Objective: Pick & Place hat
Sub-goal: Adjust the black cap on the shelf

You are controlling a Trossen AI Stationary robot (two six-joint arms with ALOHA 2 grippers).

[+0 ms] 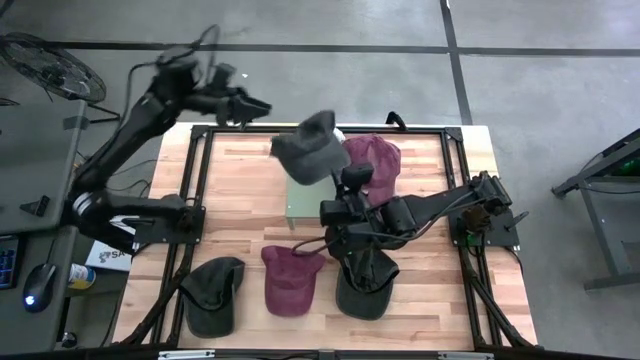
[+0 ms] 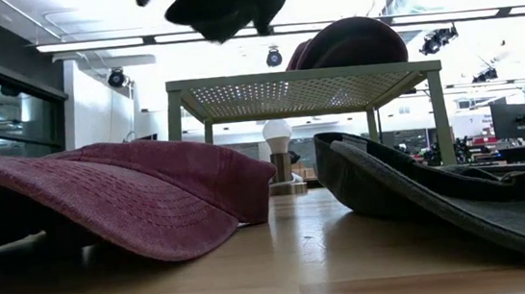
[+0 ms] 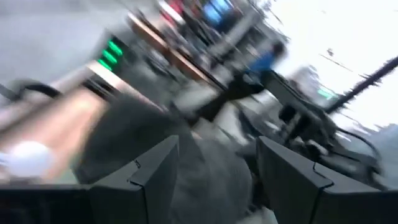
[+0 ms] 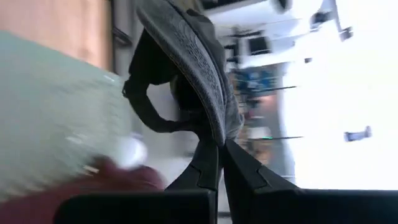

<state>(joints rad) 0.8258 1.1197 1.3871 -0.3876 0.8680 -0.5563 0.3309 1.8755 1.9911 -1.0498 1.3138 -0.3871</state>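
While the dark grey fabric cap (image 1: 308,152) hangs above the pale green mesh stand (image 1: 296,203), the right gripper (image 1: 335,190) pinches its brim with fingers together. Just right, a maroon cap (image 1: 376,160) sits on the stand. Just up and left of the held cap, the left gripper (image 1: 258,107) hovers, fingers apart.

A dark grey cap (image 1: 312,148) hangs above the pale green perforated stand (image 2: 301,90), on which a maroon cap (image 1: 373,160) sits; on the light wooden table (image 1: 250,195), framed in black rails, lie an olive-grey cap (image 1: 213,293), a faded maroon cap (image 1: 290,279) and a dark grey-green cap (image 1: 365,285). Both arms are black, the floor is grey with dark seams, and a white bulb-shaped object (image 2: 276,131) shows beneath the stand
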